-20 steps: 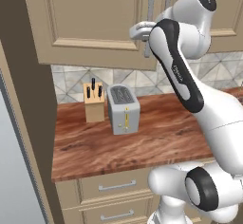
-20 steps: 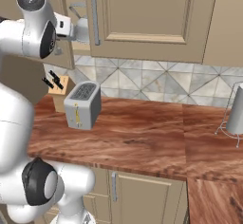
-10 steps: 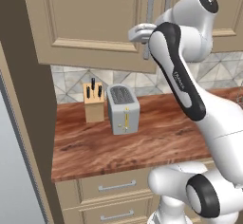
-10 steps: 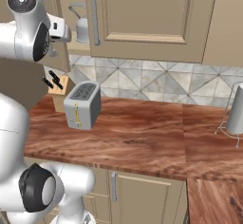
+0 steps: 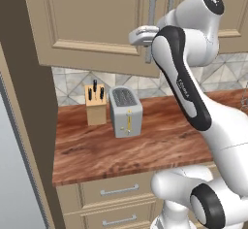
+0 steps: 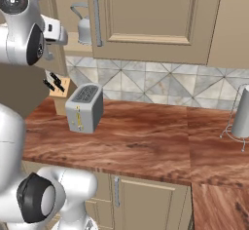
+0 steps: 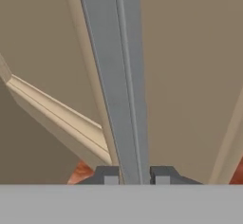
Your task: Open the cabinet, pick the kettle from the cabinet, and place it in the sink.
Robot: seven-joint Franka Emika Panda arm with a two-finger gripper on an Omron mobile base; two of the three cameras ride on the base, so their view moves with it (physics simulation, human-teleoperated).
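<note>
The beige cabinet (image 5: 92, 19) hangs above the counter. Its left door stands partly swung out. My gripper (image 5: 141, 35) is shut on that door's long silver handle (image 5: 151, 24). In the hand view the handle (image 7: 118, 76) runs up between the two finger tips (image 7: 107, 175), with the gripper (image 7: 134, 176) closed around it. Through the gap in the right base view the silver-grey kettle (image 6: 83, 24) stands on the cabinet shelf, beside the closed right door (image 6: 151, 14) and just right of my gripper (image 6: 58, 33). The sink is out of view.
A boxy silver toaster (image 5: 126, 111) and a wooden knife block (image 5: 96, 104) stand on the wooden counter (image 5: 160, 148) below the cabinet. A grey upright object on a wire stand (image 6: 240, 112) is at the counter's far right. Drawers (image 5: 118, 190) sit under the counter.
The gripper has pulled the handle outward and to the left, so the left door has swung further open. The kettle now shows more fully in the gap.
</note>
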